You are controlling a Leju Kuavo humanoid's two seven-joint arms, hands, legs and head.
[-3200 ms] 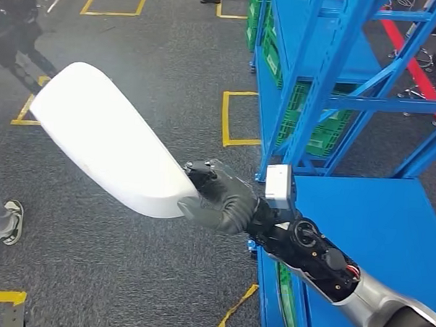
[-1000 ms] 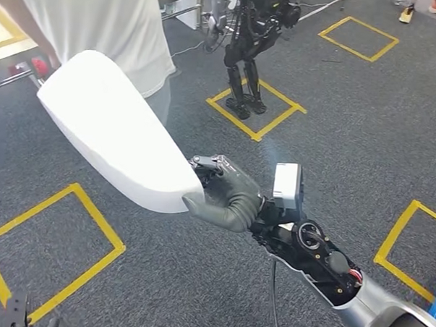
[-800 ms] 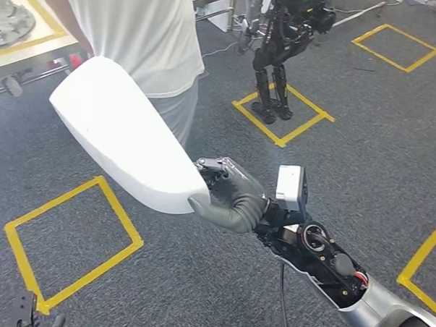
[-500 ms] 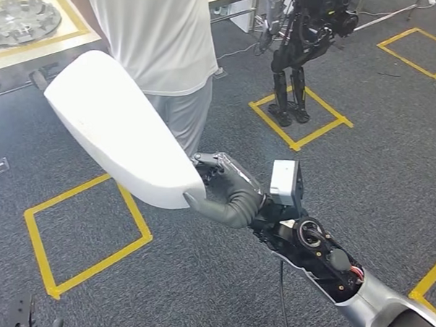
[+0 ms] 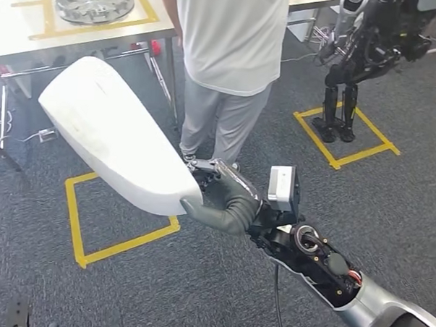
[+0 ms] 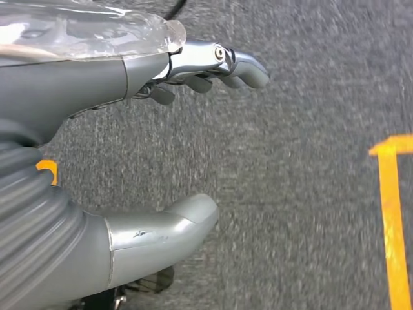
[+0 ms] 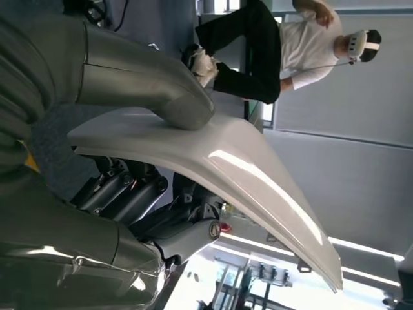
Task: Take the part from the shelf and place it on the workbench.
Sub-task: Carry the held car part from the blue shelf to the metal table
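view: swinging round, shelf gone, workbench (image 5: 74, 38) coming up beyond a person (image 5: 231, 55)
right hand (image 5: 222, 200): gripping the white part (image 5: 108, 133) tight
left hand (image 6: 146, 148): hanging loose, holding nothing
task: looks mid-carry

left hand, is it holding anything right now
No, the left hand holds nothing: in its wrist view the thumb and fingers are apart, with grey carpet in the gap between them.

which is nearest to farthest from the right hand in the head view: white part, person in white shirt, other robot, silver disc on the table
1. white part, gripped by the right hand
2. person in white shirt, just beyond the hand
3. other robot, far right
4. silver disc on the table, far left, roughly as far as the robot
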